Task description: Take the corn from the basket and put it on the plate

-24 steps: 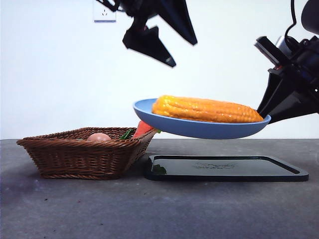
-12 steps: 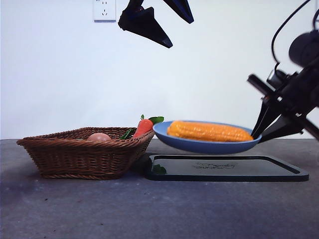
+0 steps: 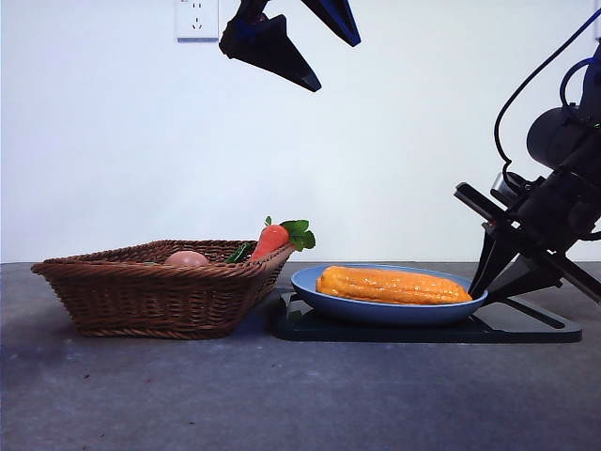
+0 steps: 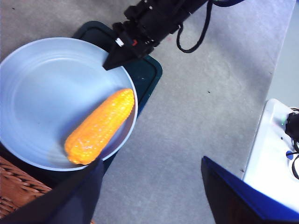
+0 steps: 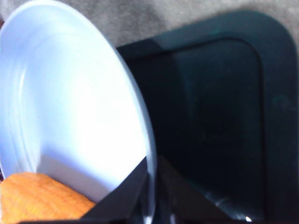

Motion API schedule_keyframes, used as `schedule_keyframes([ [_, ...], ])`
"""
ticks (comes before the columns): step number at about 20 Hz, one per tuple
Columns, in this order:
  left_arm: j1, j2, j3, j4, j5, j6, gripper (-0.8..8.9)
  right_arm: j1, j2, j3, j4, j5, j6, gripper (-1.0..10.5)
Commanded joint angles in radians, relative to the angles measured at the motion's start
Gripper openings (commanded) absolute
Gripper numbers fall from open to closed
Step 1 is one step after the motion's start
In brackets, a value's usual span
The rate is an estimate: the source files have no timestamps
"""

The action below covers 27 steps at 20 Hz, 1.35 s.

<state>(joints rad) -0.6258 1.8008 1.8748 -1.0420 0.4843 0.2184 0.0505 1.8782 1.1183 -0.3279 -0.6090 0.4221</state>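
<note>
The yellow-orange corn [image 3: 394, 285] lies lengthwise on the blue plate [image 3: 319, 299], which rests on a black tray [image 3: 526, 331]. My right gripper [image 3: 481, 293] reaches in from the right and is shut on the plate's right rim. The right wrist view shows its jaws pinching the plate [image 5: 70, 107] rim, right gripper [image 5: 150, 183], with one end of the corn [image 5: 37, 200] beside them. High above, my left gripper [image 3: 315, 47] hangs open and empty. Its wrist view looks down on the corn [image 4: 100, 126], the plate [image 4: 42, 88] and the right gripper. The basket [image 3: 150, 296] stands left of the plate.
A red-orange carrot [image 3: 272, 240] with green leaves leans on the basket's right rim, close to the plate's left edge. A round peach-coloured item [image 3: 186, 257] sits inside the basket. The tray [image 5: 215, 107] extends beyond the plate on the grey table.
The right gripper has lowered the plate with the corn from mid-air down onto the black tray. The left gripper rose slightly and stays high and open.
</note>
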Motion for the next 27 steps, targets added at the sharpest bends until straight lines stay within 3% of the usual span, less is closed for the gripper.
schedule_keyframes([
  [1,0.002,0.017,0.032,0.012,0.002,-0.002,3.38,0.003,0.018,0.017,-0.024,0.006,-0.031,0.6],
  [5,0.012,0.017,0.032,0.013,0.002,-0.003,3.39,0.002,0.013,0.017,-0.027,-0.035,-0.038,2.2],
  [8,0.015,0.017,0.032,0.012,0.002,-0.002,3.38,-0.009,-0.032,0.017,-0.05,-0.031,-0.045,2.3],
  [11,0.02,0.017,0.032,0.013,0.002,-0.003,3.38,-0.024,-0.132,0.017,-0.128,0.031,-0.077,2.3],
  [14,0.024,0.017,0.032,0.012,0.002,-0.003,3.38,-0.04,-0.267,0.017,-0.234,0.102,-0.146,2.3],
  [17,0.024,0.017,0.032,0.0,0.002,-0.003,3.38,-0.037,-0.423,0.017,-0.333,0.106,-0.223,2.3],
  [24,0.024,0.017,0.032,-0.055,0.002,-0.003,3.36,0.088,-0.698,0.016,-0.577,0.106,-0.353,2.2],
  [27,0.024,0.017,0.032,-0.077,0.002,-0.003,2.46,0.137,-0.731,0.014,-0.632,0.115,-0.363,2.2],
])
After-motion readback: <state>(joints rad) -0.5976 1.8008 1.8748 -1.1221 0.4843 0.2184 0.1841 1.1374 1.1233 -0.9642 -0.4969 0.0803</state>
